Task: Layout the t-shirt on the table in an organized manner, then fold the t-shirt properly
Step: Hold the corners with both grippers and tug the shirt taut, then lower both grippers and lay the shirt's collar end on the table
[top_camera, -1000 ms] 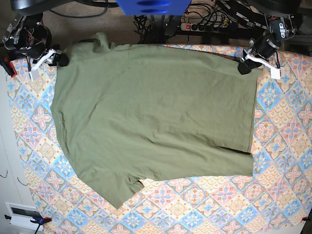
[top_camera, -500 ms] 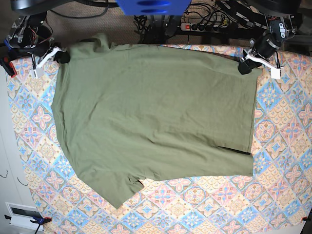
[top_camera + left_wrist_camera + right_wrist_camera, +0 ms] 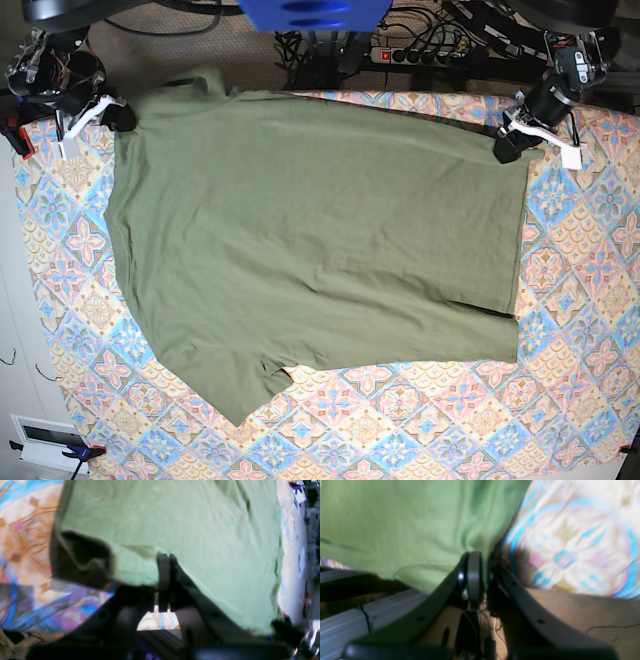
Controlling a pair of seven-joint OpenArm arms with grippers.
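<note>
From my seat the base view is evenly lit and sharp, with no glare on the table (image 3: pixel 580 300) and only thin shadows under the t-shirt (image 3: pixel 310 240) hem. Both wrist views are soft. Near the left gripper (image 3: pixel 165 562) the fabric is washed pale, a dark shadow fills the fold just beside the jaws, and the patterned cloth smears into streaks. Around the right gripper (image 3: pixel 480 565) everything is out of focus; the cloth beyond it blooms bright and hazy, while the gripper body stays dim.

right claw (image 3: pixel 481 565) pinching t-shirt (image 3: pixel 407 525) edge, table (image 3: pixel 570 542)
</note>
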